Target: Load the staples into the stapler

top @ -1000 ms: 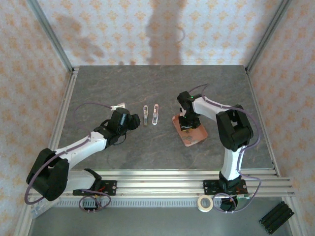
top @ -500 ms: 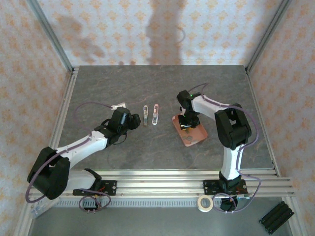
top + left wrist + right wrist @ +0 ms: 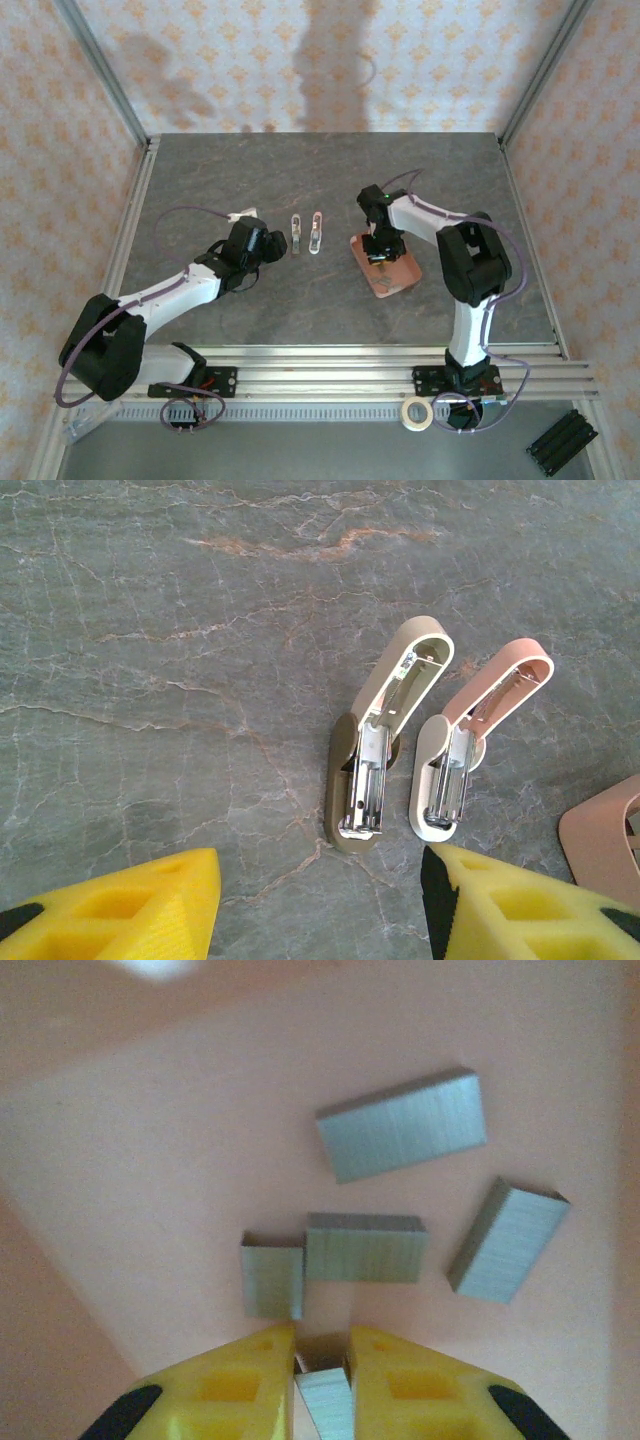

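The stapler (image 3: 432,780), pale pink and white, lies opened flat on the table, also in the top view (image 3: 316,233). My left gripper (image 3: 320,905) stands open just short of its near end, with nothing between the yellow fingers, left of it in the top view (image 3: 272,246). Several grey staples (image 3: 400,1125) lie loose in the salmon-pink tray (image 3: 150,1160). My right gripper (image 3: 322,1360) is down in the tray (image 3: 395,280), shut on one staple block (image 3: 328,1405) that is pinched between its fingertips. In the top view the right gripper (image 3: 377,254) covers the tray's far corner.
A second, beige stapler (image 3: 345,800) lies open right beside the pink one, on its left (image 3: 296,235). A corner of the tray (image 3: 605,840) shows at the right of the left wrist view. A tape roll (image 3: 417,412) and a black part (image 3: 560,442) lie beyond the near rail.
The right gripper's jaws have closed in on a staple block in the tray. The right wrist has stayed in place. The left arm has edged a little toward the staplers.
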Tool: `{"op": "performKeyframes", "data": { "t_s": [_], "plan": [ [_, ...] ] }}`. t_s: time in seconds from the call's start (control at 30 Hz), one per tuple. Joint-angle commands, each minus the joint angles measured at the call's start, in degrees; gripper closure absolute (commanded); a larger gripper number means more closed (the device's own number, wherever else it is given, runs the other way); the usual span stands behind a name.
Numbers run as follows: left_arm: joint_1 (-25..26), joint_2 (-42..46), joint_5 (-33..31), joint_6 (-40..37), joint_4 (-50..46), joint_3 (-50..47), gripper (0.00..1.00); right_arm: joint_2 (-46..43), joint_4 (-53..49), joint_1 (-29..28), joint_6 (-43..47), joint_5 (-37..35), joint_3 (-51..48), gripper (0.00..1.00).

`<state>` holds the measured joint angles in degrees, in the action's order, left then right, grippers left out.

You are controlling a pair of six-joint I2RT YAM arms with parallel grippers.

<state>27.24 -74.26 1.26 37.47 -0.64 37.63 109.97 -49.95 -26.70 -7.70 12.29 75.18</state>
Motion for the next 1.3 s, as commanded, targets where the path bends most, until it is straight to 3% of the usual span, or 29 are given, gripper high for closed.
{"op": "performKeyframes", "data": {
  "t_s": [0.0,0.43,0.73,1.0,1.27],
  "plan": [
    [-0.5,0.3,-0.6,-0.9,-1.4,1.7,0.43,-4.8,-0.8,-0.2,-2.0,-3.0,-1.2,0.82],
    [-0.5,1.9,-2.1,0.1,1.2,-1.2,0.43,-21.7,17.7,-1.3,-13.4,-3.4,-13.7,0.82],
    [-0.5,4.1,-6.1,-0.3,4.2,-5.1,0.42,-27.0,29.3,-4.2,-21.5,-7.1,-20.1,0.82],
    [-0.5,5.9,-9.2,0.0,8.9,-10.0,0.37,-25.1,34.6,-9.3,-24.5,-11.9,-19.1,0.82],
    [-0.7,7.7,-12.4,-0.8,12.9,-14.3,0.34,-15.5,39.6,-14.9,-28.1,-12.2,-13.3,0.82]
  ]
}}
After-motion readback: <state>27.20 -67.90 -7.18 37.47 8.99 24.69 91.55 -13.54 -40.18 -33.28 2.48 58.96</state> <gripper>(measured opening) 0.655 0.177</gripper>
